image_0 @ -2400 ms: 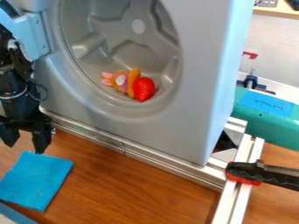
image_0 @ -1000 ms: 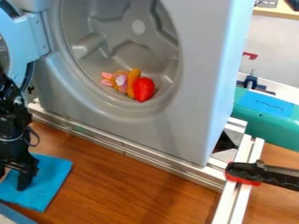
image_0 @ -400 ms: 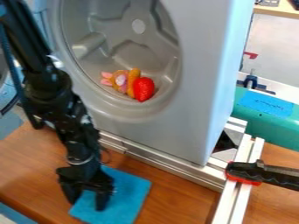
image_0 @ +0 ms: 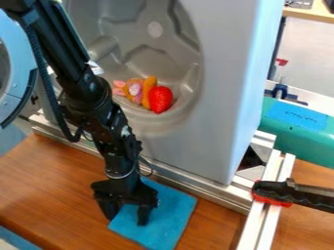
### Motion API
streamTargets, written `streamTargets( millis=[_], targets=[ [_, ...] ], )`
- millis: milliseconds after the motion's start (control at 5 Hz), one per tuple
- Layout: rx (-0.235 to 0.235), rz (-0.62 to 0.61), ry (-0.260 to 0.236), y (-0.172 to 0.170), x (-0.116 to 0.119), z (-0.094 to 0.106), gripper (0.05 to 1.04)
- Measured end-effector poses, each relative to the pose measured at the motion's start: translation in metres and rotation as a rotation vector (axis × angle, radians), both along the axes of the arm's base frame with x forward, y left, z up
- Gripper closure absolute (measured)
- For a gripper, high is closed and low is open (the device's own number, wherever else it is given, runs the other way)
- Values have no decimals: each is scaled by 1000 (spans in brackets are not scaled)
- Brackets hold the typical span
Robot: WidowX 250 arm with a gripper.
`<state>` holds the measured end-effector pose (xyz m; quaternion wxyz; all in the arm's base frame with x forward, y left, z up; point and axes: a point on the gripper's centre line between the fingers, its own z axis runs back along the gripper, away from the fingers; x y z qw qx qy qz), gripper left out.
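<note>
Blue cloth lies on the brown wooden table, spread mostly flat with one corner towards the lower edge of the view. Over it hangs the black gripper, at the end of the black arm that slants in from the upper left. The claw is released: its two fingers stand apart and point down, with the cloth's surface beneath them and no object raised between them. Whether both tips touch the fabric is hard to tell.

Behind the cloth, a silver metal rail runs along the foot of a large grey washer-like housing. Inside the housing's round recess, low down, sit a plush toy, orange with pink at one end and a pale purple patch, and a bright red strawberry. The strawberry is just beside the toy, on its right as the camera sees them.

A light-blue round door stands at the left edge of the view. On the right, a black clamp with a red pad sits across the metal bars, and farther back is a teal object bearing a strip of blue tape.
</note>
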<state>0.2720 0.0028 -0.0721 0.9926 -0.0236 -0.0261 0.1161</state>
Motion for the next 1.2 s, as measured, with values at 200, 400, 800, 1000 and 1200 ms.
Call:
streamTargets(
  millis=[200, 400, 800, 1000, 1200],
  targets=[
    [1, 17, -18, 1, -1, 7, 83],
    [-1, 32, -77, 6, -1, 32, 83],
    [7, 13, -66, 33, -38, 88, 83],
    [14, -88, 0, 34, -57, 107, 83],
    [13, -133, 18, 28, -85, 113, 83]
  ],
)
